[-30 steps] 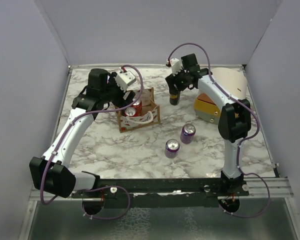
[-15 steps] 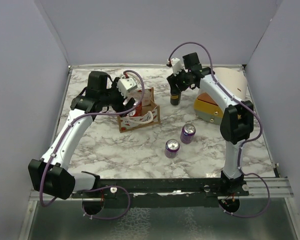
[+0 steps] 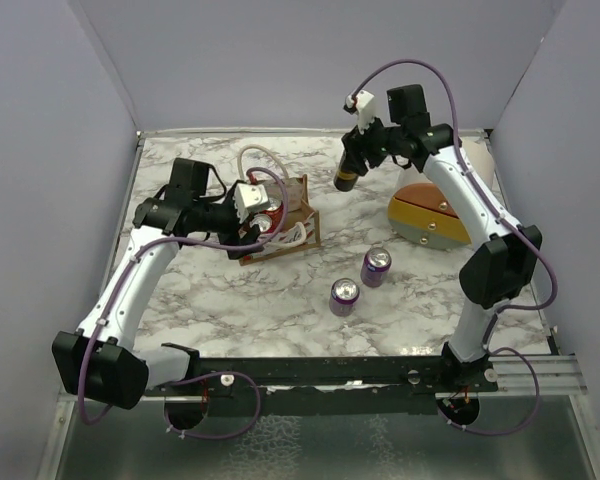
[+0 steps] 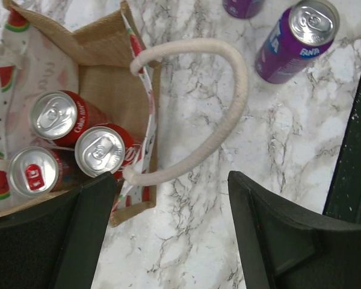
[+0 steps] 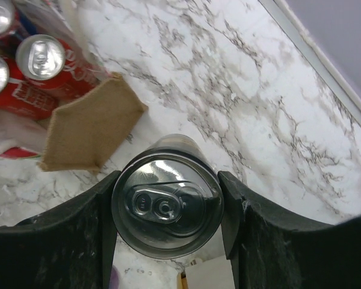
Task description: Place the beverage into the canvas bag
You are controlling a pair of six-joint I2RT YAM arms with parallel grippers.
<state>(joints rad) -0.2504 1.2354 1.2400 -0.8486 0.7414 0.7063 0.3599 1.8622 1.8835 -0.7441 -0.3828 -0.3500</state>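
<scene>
The canvas bag [image 3: 292, 212] stands at the table's middle left and holds three red cans [image 4: 99, 150]. Its white rope handle [image 4: 225, 114] arcs over the marble. My right gripper [image 3: 348, 168] is shut on a dark beverage can [image 5: 166, 205] and holds it in the air, right of and behind the bag. The bag's tan corner [image 5: 87, 129] shows to the upper left in the right wrist view. My left gripper [image 3: 260, 222] hovers open and empty over the bag's near edge, its fingers [image 4: 78, 235] wide apart.
Two purple cans [image 3: 376, 266] [image 3: 344, 296] stand on the marble in front of the bag; one reads Fanta [image 4: 295, 39]. A peach-and-yellow domed container [image 3: 430, 215] sits at the right. Grey walls close in the back and sides.
My right gripper has lifted the dark can off the table and swung it up. My left gripper has moved nearer, from over the bag to over its near edge.
</scene>
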